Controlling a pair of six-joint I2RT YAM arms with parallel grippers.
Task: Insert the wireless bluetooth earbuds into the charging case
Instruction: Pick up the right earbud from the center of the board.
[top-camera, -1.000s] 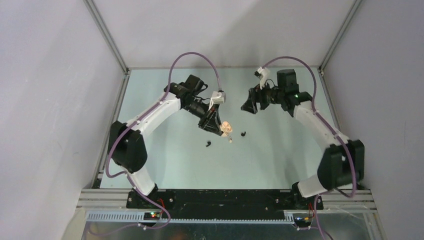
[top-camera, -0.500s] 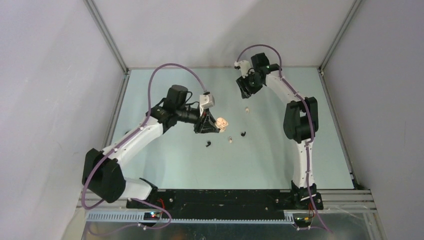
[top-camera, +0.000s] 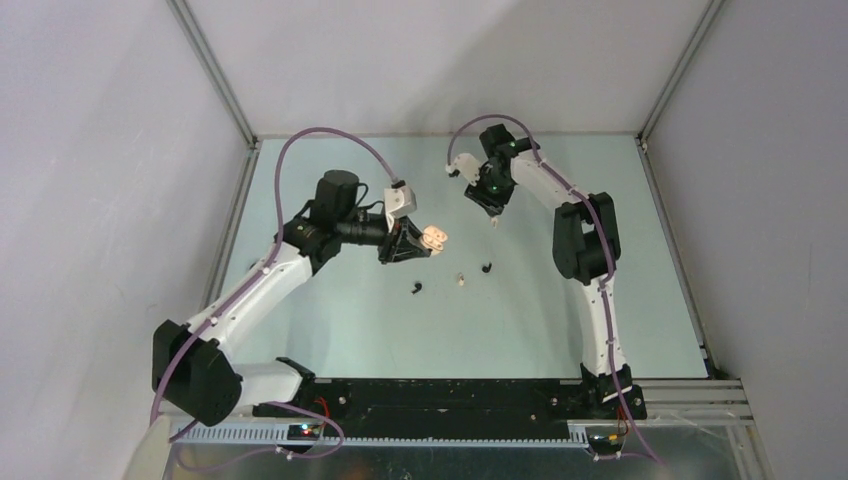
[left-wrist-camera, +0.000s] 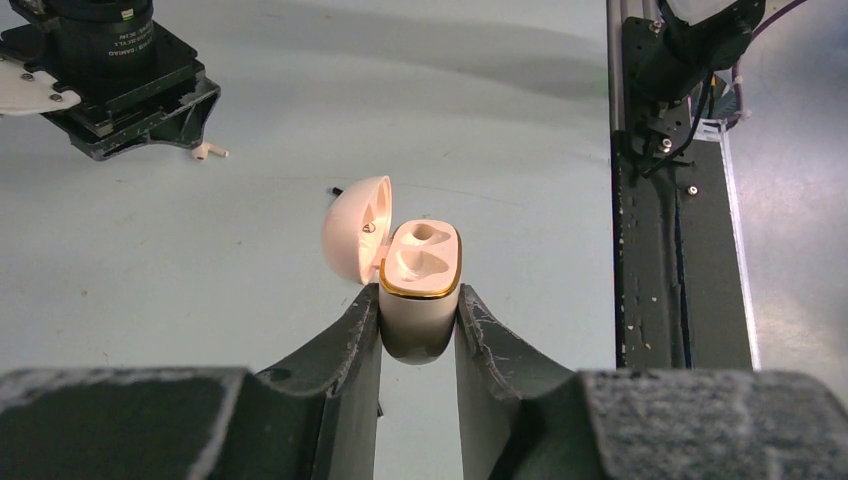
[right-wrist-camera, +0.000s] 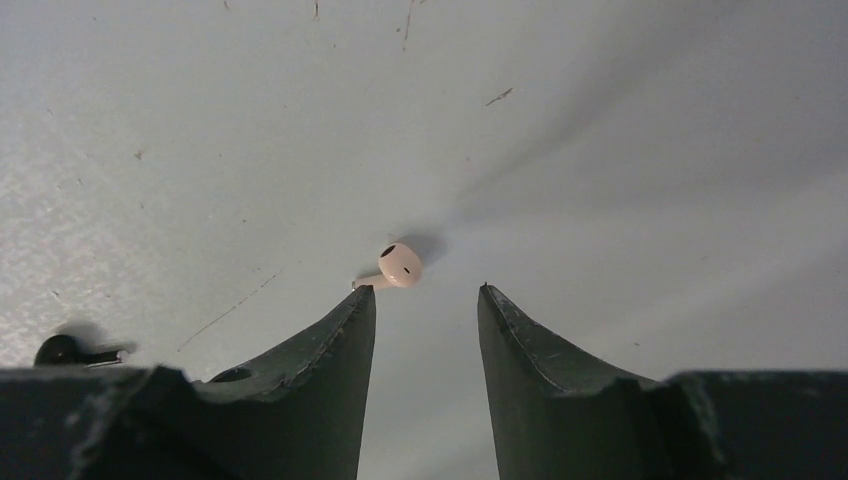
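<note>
My left gripper (top-camera: 418, 242) is shut on the cream charging case (top-camera: 435, 237) and holds it above the table. In the left wrist view the case (left-wrist-camera: 420, 275) sits between the fingers, lid (left-wrist-camera: 357, 240) open and both wells empty. My right gripper (top-camera: 490, 203) is open and empty, just above a cream earbud (top-camera: 494, 224). In the right wrist view that earbud (right-wrist-camera: 398, 265) lies just beyond the left fingertip (right-wrist-camera: 362, 300). A second cream earbud (top-camera: 461, 279) and two black earbuds (top-camera: 487, 268), (top-camera: 416, 290) lie on the table in the middle.
The pale green table (top-camera: 330, 330) is framed by aluminium rails and grey walls. One black earbud (right-wrist-camera: 62, 350) shows at the left edge of the right wrist view. The right gripper's body (left-wrist-camera: 120, 90) shows at the upper left of the left wrist view.
The right arm has swung left and come down over the far cream earbud. The left arm has drawn back to the left, still holding the open case.
</note>
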